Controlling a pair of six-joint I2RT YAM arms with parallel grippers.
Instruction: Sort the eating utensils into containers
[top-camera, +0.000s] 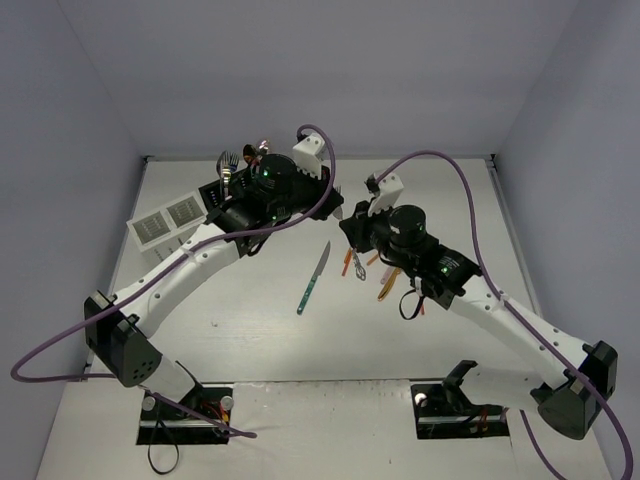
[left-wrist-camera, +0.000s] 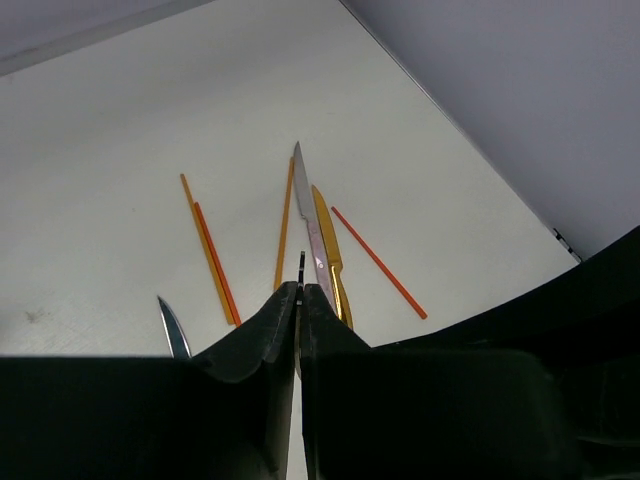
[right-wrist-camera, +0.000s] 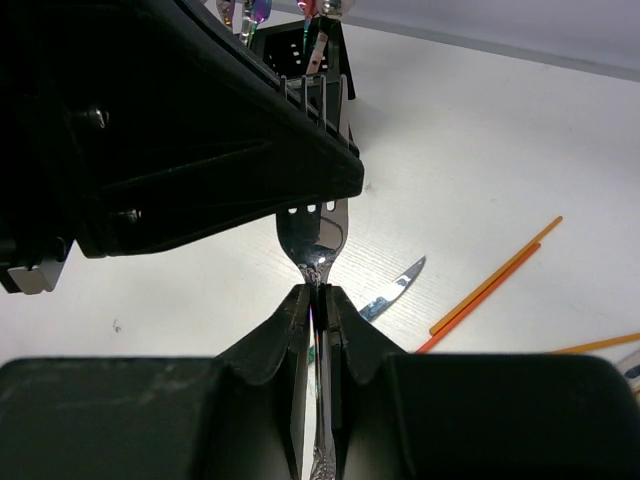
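White tabletop (top-camera: 260, 330) is lying under both arms. Right gripper (right-wrist-camera: 318, 292) is pinching a silver fork (right-wrist-camera: 318, 238) below its tines, which are pointing toward the black caddy (right-wrist-camera: 300, 45); its wrist view is revealing this. Left gripper (left-wrist-camera: 299, 290) is pressing shut, with knives (left-wrist-camera: 312, 230) and orange sticks (left-wrist-camera: 209, 250) lying beyond it.

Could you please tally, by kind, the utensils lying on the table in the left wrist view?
Orange sticks: 4
Silver knife: 1
Gold knife: 1
Silver blade tip, rest hidden: 1
Total: 7
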